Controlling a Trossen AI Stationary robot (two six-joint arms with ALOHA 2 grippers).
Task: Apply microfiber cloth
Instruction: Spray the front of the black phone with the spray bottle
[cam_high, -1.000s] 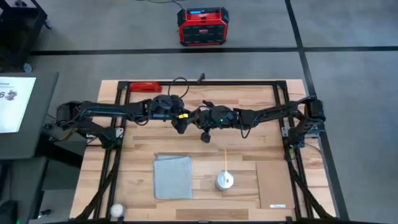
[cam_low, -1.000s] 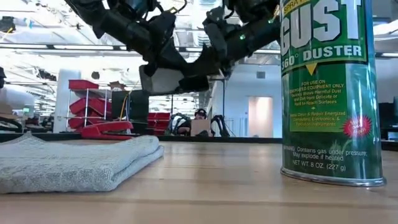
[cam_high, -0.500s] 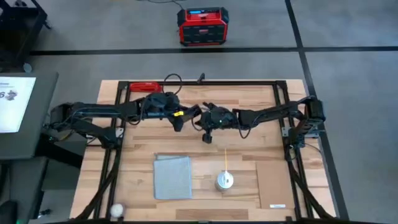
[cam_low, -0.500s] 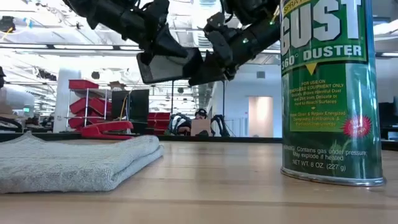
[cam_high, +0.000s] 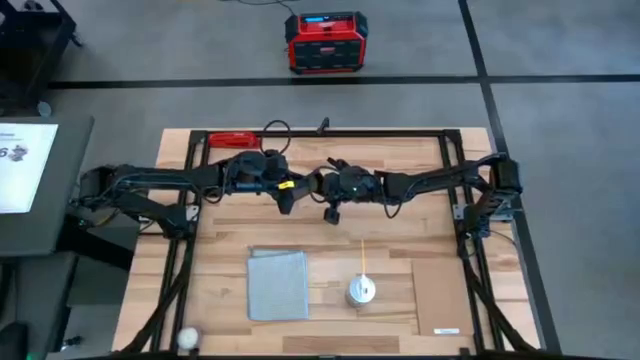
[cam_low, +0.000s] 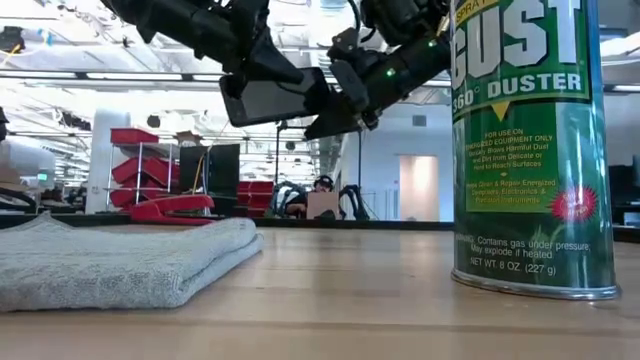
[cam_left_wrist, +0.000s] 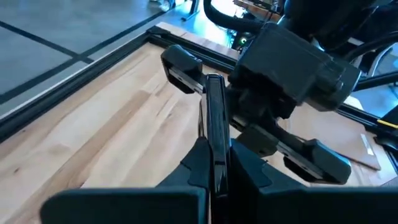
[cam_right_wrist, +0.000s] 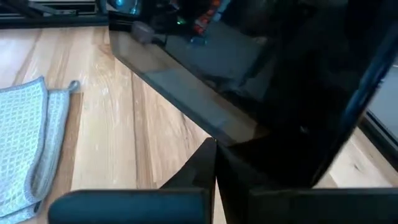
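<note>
Green can (cam_low: 533, 150) reads "DUST… 360° DUSTER", "NET WT. 8 OZ. (227 g)". Both arms up mid-table at far side, black phone (cam_low: 272, 97) between them — left gripper (cam_left_wrist: 214, 158) pinching its edge, right gripper (cam_right_wrist: 214, 163) shut but empty beside it. Microfiber cloth (cam_high: 277, 284) folded flat on table (cam_high: 230, 330), left of can, w/ bare wood around.

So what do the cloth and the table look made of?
Cloth: soft woven fabric, matte pale grey-blue with a fine waffle texture, folded in layers, probably microfiber. Table: light wood planks with visible grain and seams, smooth, faintly glossy.
</note>
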